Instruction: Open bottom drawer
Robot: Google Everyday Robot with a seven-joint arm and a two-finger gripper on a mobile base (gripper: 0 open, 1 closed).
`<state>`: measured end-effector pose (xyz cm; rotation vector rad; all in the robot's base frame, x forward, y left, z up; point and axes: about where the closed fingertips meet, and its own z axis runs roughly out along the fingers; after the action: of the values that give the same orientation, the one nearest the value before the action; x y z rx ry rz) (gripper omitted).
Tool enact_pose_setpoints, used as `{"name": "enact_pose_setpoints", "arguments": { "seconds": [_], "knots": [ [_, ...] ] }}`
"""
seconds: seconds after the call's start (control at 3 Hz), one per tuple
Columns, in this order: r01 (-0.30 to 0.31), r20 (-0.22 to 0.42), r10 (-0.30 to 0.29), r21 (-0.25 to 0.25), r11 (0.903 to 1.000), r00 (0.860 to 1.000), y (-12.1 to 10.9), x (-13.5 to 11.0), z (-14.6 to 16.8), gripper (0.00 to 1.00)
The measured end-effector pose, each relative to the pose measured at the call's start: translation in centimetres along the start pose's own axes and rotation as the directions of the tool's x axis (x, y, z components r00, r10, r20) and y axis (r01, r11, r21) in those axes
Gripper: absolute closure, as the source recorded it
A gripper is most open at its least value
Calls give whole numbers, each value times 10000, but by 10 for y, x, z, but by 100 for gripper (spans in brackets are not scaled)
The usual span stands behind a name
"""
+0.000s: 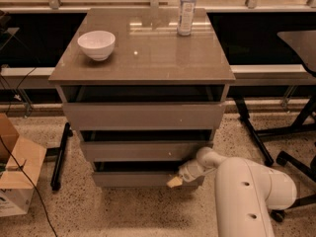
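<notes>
The cabinet (143, 78) has three taupe-grey drawers stacked under a glossy top. The bottom drawer (133, 178) is the lowest flat panel, with a dark gap above it. My gripper (176, 181) is at the right part of that panel, its pale fingertips at the panel's upper edge. The white arm (247, 191) reaches in from the lower right. The middle drawer (143, 150) and the top drawer (143, 115) sit above.
A white bowl (97, 44) and a clear plastic bottle (186, 10) stand on the cabinet top. A cardboard box (15, 174) lies on the speckled floor at left. Black table legs and a chair base (291, 157) stand at right.
</notes>
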<state>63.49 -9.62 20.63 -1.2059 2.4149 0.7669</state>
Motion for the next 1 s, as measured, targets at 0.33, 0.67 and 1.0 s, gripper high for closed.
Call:
{"name": "enact_pose_setpoints", "arguments": {
  "seconds": [0.33, 0.67, 1.0],
  "knots": [
    [2, -3, -2, -2, 10000, 10000, 0, -2, -2, 73],
    [192, -270, -200, -289, 9994, 9994, 10, 1, 1, 71],
    [192, -270, -200, -289, 9994, 9994, 10, 1, 1, 48]
  ]
}}
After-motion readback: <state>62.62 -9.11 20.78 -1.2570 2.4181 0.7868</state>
